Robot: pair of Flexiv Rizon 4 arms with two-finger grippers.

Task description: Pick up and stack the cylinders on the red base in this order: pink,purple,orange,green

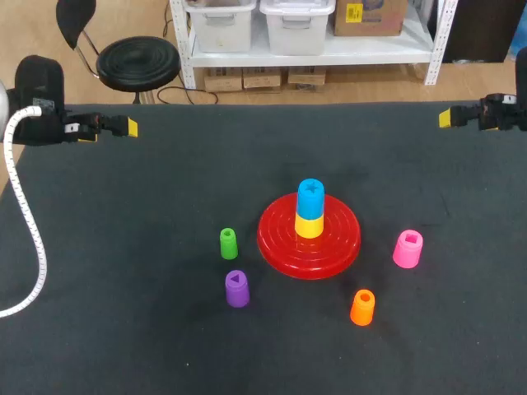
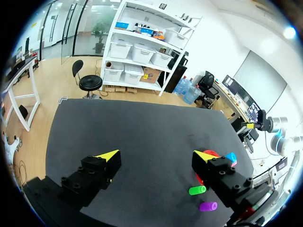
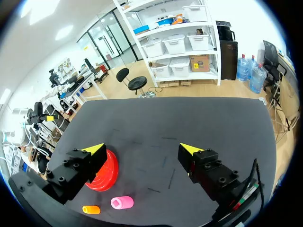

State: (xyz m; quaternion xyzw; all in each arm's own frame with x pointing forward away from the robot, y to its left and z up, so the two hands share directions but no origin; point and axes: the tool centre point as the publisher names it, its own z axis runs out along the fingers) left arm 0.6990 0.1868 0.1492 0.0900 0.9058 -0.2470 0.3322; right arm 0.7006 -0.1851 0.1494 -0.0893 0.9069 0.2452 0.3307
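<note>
Pink cylinder (image 3: 122,203) lies well apart from released right pincer (image 3: 143,148); left pincer (image 2: 156,154) released too.

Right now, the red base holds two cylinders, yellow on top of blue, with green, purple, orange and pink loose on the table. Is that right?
No: the head view shows the blue cylinder on top of the yellow cylinder on the red base. The green cylinder, purple cylinder, orange cylinder and pink cylinder are indeed loose on the table.

The claw (image 3: 143,148) hung, fingers spread, above the worktop (image 3: 189,118); pink cylinder (image 3: 122,203) and orange cylinder (image 3: 91,209) lay near the red base (image 3: 111,174).
</note>
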